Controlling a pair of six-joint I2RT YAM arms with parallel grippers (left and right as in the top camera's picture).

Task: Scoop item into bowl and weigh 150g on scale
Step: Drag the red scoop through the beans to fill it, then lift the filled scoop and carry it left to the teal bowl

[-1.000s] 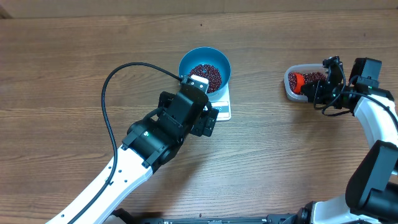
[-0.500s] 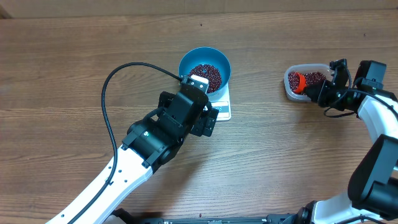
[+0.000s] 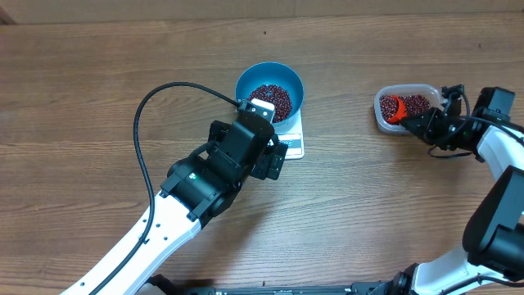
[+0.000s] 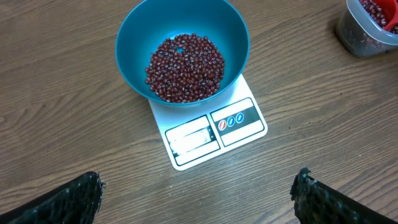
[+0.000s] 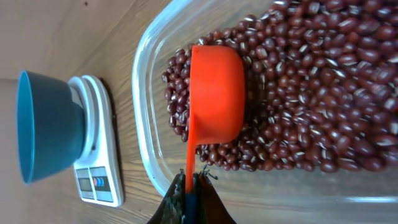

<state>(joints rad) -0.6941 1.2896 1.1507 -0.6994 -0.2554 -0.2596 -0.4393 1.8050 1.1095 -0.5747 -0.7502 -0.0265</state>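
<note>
No words, brand or nos. legible anywhere. Only signs: on the scale (image 4: 208,127), front edge, the dark button panel (image 4: 237,119) has three small round symbols in a row, one red w/ a slash and two blue, too small to tell their meaning. The display (image 4: 194,138) beside it looks blank, poss. washed out by glare; no digits readable. Right wrist view: same symbols, just coloured dots.

— What lay under it all?
— A brown wooden table (image 3: 82,98), grain running nine to three.
— And the light?
— Even and soft; a paler strip (image 3: 458,5) ran along the twelve o'clock edge.
</note>
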